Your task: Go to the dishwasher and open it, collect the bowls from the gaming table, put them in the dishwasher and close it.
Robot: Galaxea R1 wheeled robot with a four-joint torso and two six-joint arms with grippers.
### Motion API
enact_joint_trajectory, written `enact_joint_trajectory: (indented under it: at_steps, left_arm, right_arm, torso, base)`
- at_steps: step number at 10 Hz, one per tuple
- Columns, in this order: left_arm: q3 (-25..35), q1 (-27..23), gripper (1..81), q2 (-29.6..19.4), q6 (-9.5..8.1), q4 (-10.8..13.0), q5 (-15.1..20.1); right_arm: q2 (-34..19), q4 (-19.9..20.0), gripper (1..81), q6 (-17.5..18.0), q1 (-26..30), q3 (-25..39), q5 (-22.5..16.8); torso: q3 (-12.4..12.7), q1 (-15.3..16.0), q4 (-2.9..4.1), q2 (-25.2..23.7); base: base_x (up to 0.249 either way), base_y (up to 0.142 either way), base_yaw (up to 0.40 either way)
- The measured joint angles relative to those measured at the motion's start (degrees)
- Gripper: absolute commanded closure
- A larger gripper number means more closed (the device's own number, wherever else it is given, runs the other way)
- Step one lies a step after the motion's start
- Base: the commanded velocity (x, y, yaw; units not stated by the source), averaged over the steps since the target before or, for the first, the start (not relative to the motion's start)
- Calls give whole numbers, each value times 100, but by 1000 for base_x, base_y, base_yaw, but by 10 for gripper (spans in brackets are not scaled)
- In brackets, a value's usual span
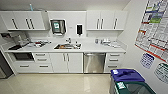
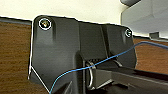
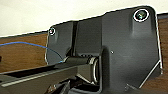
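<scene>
Kitchenette ahead in head view. Dishwasher [image 1: 94,62] with steel front, door shut, set under white worktop [image 1: 100,48], just right of the sink [image 1: 68,46], between double cupboard doors [image 1: 66,62] and a drawer stack [image 1: 113,61]. Wall cabinets [image 1: 105,20] above. Blue-lidded bin [image 1: 127,75] and green bin [image 1: 136,88] near right wall. Wrist views: dark plate against brown wood panel [image 2: 12,57]. End effector state, left and right: cannot tell.
</scene>
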Motion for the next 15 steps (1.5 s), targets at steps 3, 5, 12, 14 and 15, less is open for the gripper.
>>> enact_joint_trajectory:
  at_steps: [3,5,12,14,15]
  left_arm:
    - [4,9,10,1,0,0,0]
    - [4,16,10,-27,0,0,7]
    - [9,2,10,-46,0,0,-11]
    - [15,72,10,0,2,0,13]
    - [15,72,10,-2,0,0,11]
  right_arm:
    - [9,0,10,0,-17,-5,-9]
    - [30,0,10,2,-24,-2,-17]
    - [72,0,10,2,17,-18,-11]
    - [22,0,10,2,-44,-22,-22]
    - [28,0,10,2,-41,-22,-12]
  torso:
    - [0,0,0,2]
    - [0,-2,0,0]
    - [-2,-5,0,5]
    - [0,-10,0,0]
    - [0,-10,0,0]
  base:
    - [99,0,0]
    - [98,0,0]
    - [98,0,0]
    - [99,0,0]
    - [100,0,0]
